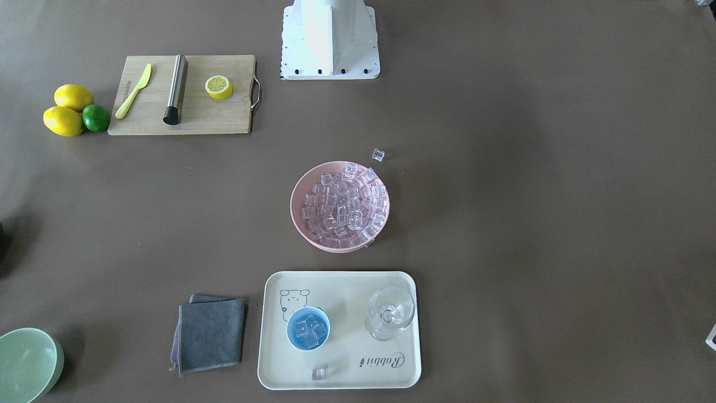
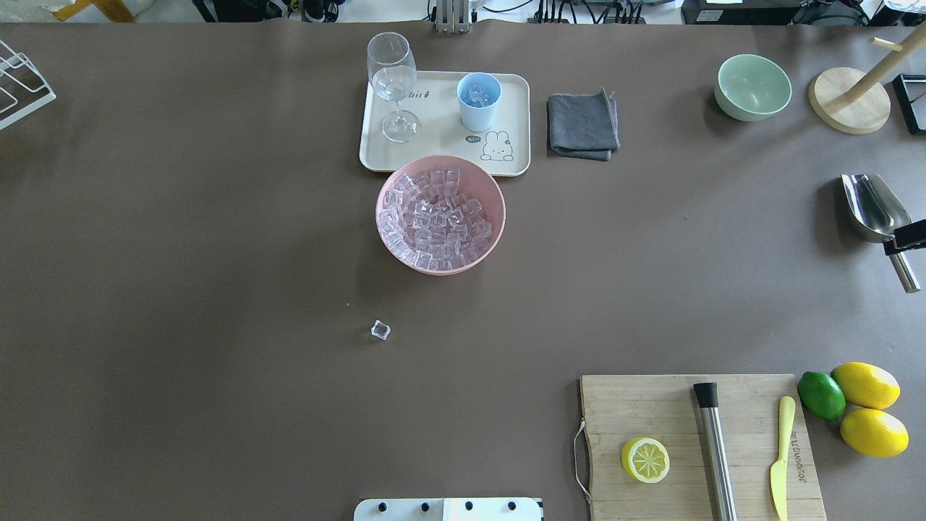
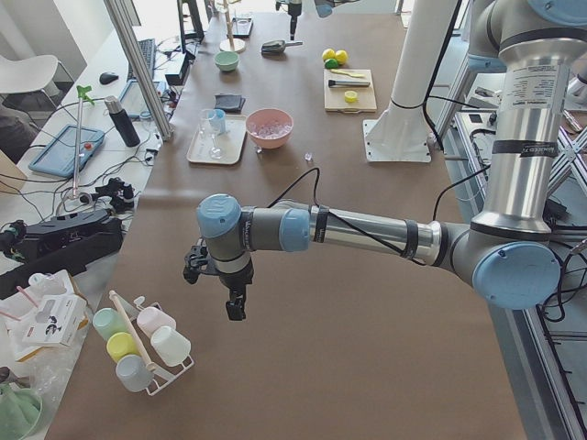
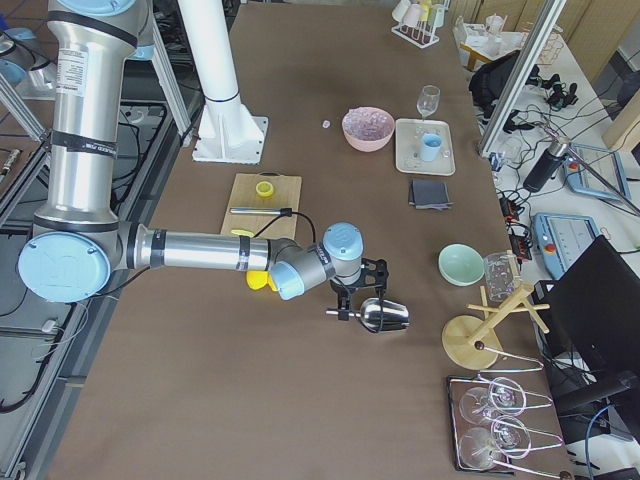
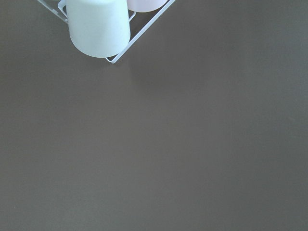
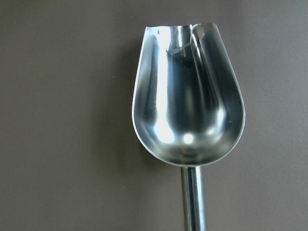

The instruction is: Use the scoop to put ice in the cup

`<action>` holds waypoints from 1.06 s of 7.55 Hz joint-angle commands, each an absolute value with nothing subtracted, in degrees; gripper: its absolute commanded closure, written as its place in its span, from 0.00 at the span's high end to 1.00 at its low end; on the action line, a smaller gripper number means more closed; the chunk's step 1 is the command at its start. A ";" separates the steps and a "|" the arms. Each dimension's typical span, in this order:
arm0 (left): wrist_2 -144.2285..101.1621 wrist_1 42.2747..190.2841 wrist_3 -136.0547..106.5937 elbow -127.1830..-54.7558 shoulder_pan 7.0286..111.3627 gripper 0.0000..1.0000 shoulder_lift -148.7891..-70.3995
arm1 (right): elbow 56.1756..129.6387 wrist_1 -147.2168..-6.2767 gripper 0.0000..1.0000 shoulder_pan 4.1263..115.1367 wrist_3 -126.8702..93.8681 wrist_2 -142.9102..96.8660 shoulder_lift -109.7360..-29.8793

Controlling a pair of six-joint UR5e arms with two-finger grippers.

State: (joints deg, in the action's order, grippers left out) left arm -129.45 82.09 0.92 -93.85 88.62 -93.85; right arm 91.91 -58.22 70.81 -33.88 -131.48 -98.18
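Overhead view is taken as the dial, pink bowl point(image 2: 481, 177) at centre.

- The ice point(image 2: 440, 217) is heaped in the pink bowl on the worktop point(image 2: 217, 289).
- The cup point(image 2: 478, 101) is stood upright on a tray point(image 2: 441, 141) near 12 o'clock, just beyond the bowl. A few cubes are seen inside it.
- A wine glass point(image 2: 392, 79) is stood on the same tray, at 11 o'clock.
- One stray cube point(image 2: 380, 331) is noted on the worktop at 7 o'clock.
- The scoop point(image 2: 872, 206) is found well apart at 3 o'clock. Its handle is clamped by the right hand point(image 2: 908, 239).
- The left hand point(image 3: 236, 307) is hung over bare worktop; whether its fingers are apart or together cannot be told.
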 commanded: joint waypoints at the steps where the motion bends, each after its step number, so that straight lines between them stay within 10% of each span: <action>1: -129.64 82.71 0.97 -93.60 88.86 0.99 -93.87 | 92.20 -60.29 1.00 73.55 -29.12 -133.50 -98.26; 8: -129.64 82.79 1.14 -93.69 88.77 0.99 -93.96 | 98.24 -85.16 1.00 90.78 0.26 -136.41 -100.61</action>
State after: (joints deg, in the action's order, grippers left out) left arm -129.64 82.79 1.12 -93.70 88.77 -93.95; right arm 96.12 -83.29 87.58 -0.86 -136.15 -98.06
